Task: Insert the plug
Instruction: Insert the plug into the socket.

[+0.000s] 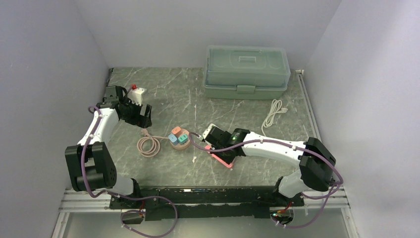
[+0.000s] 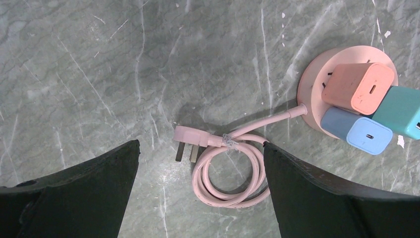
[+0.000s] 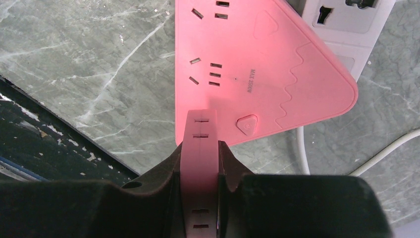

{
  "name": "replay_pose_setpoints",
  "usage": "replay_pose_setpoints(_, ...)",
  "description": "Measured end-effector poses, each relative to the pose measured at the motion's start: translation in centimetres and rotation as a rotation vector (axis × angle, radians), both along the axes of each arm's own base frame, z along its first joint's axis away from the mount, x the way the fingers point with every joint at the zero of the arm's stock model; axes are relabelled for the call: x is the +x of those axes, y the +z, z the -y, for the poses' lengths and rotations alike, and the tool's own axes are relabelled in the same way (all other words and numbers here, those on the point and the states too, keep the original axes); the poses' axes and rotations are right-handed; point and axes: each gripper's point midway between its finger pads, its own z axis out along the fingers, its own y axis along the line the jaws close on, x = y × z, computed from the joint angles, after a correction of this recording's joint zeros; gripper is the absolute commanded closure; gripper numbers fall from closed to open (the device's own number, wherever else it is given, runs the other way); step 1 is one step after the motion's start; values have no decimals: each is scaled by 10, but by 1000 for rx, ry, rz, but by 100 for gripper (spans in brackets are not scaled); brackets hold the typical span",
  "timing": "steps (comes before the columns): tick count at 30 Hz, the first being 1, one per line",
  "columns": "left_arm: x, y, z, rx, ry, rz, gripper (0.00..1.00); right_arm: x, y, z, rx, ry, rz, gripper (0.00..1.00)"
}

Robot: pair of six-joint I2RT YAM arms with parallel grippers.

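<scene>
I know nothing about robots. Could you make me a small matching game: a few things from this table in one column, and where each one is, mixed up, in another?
Things:
1 pink plug
2 pink power strip
3 green box
4 blue charger

Places:
A plugged into the round base
B clamped in the right gripper
C lying loose beside its coiled cord
D at the far edge of the table, lid shut

Pairs: 1-C, 2-B, 3-D, 4-A

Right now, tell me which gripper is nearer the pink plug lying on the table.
Left. The left gripper hangs open directly over the pink plug. The right gripper is well to the plug's right, beyond the round socket hub, shut on the pink power strip.
</scene>
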Motion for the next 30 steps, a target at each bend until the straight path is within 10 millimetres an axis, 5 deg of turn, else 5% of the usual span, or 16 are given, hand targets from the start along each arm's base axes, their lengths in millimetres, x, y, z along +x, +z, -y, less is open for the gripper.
replay_pose_setpoints(30, 0, -1, -2, 8, 4, -1, 0, -1, -6, 3, -16, -28, -8, 100)
